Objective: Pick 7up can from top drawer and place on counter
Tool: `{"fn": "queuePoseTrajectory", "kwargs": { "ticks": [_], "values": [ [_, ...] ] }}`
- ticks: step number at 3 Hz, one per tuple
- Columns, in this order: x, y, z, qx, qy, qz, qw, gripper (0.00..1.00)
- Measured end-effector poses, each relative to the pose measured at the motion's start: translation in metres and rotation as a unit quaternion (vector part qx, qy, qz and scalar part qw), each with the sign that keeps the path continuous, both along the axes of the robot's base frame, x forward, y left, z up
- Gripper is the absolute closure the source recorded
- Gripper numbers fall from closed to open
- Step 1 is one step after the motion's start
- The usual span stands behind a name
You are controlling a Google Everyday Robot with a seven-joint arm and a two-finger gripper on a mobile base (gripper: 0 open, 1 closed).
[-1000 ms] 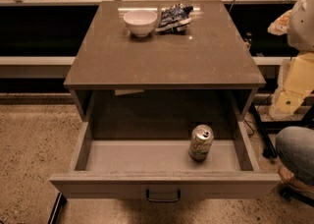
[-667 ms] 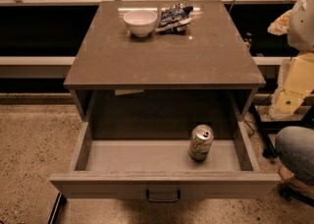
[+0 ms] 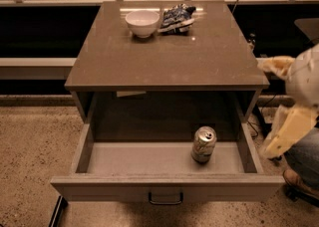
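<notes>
Compared with a second ago, the gripper (image 3: 285,132) has come lower. Its pale, blurred shape now hangs just outside the right wall of the top drawer (image 3: 167,187), not yet over the drawer's opening. It is open, and it surely does not hold the can.

The 7up can (image 3: 204,144) has not moved, so we judge that the reach is only beginning and the pick is still to be done.

The can stands upright on the drawer floor, in the right half of the drawer and apart from its right wall. It is silver-white with darker markings low on its side, and the silver top shows a pull-tab. The counter (image 3: 164,56) lies directly above the drawer.
</notes>
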State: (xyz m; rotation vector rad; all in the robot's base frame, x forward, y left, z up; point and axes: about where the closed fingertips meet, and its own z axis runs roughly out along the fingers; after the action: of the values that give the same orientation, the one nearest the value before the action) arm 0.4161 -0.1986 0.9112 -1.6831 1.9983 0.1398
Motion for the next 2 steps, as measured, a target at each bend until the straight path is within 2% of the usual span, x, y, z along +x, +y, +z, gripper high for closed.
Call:
{"fn": "queuePoseTrajectory", "kwargs": {
  "ticks": [1, 2],
  "values": [
    [-0.011, -0.008, -0.071, 0.087, -0.008, -0.014, 0.9961, 0.0],
    [-0.005, -0.022, -0.069, 0.107, -0.051, -0.034, 0.9924, 0.0]
  ]
}}
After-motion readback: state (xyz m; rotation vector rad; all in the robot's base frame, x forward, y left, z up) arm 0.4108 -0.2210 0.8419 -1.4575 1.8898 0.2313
